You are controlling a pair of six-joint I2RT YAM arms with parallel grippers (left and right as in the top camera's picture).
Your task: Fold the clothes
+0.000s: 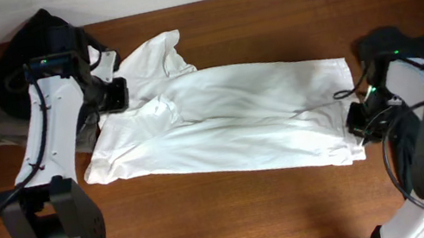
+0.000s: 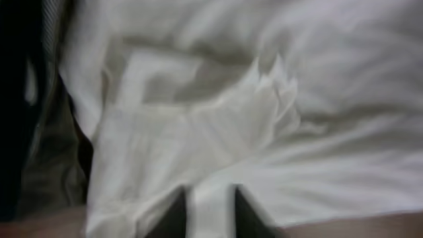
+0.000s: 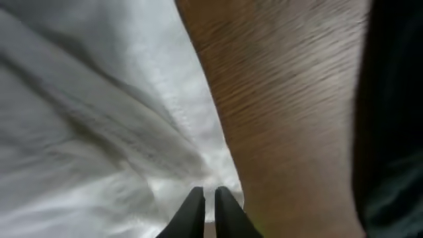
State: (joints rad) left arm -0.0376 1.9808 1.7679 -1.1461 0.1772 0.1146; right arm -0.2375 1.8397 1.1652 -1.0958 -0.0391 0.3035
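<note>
White garment [image 1: 230,120] lies spread, pinched by right tool [image 3: 209,197].

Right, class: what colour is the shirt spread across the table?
Plain white; the shirt shows best in the overhead view.

Even light, sharp overhead; both wrist views are blurred, the white garment [image 2: 277,79] soft-focused.

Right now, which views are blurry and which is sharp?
Overhead: sharp, evenly lit, though the white shirt runs bright. Left wrist: blurred throughout, left fingers dark. Right wrist: cloth by the right fingers is crisper; the table grain is soft.
</note>
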